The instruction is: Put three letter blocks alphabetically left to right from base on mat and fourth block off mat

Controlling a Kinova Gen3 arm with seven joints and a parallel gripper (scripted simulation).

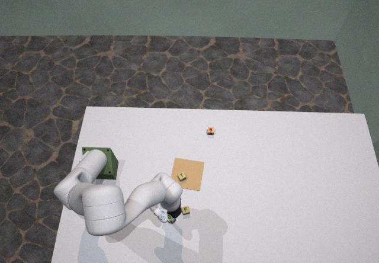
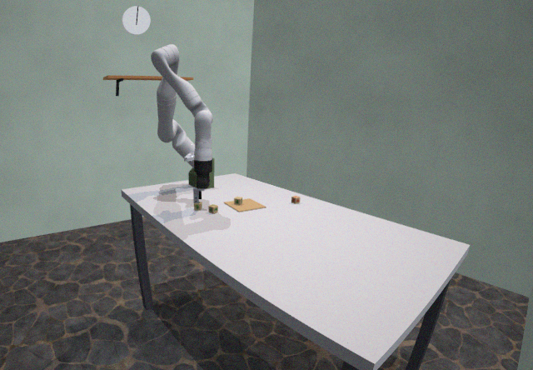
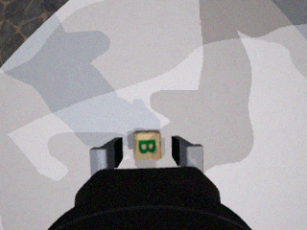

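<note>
Pincer (image 3: 146, 151) spread wide, holding nothing: we see the B block (image 3: 148, 146) sitting on the worktop (image 1: 275, 177) directly between its fingers, with the mat (image 1: 192, 165) well apart on the far side.

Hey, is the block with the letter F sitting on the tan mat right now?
No, the F block sits on the white table off the mat; only the T block is on it.

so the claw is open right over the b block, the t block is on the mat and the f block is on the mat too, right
Not quite: the F block lies off the mat, on the table beside the B block, as the top view shows. The rest holds: the claw is open over B, and the T block is on the mat.
</note>
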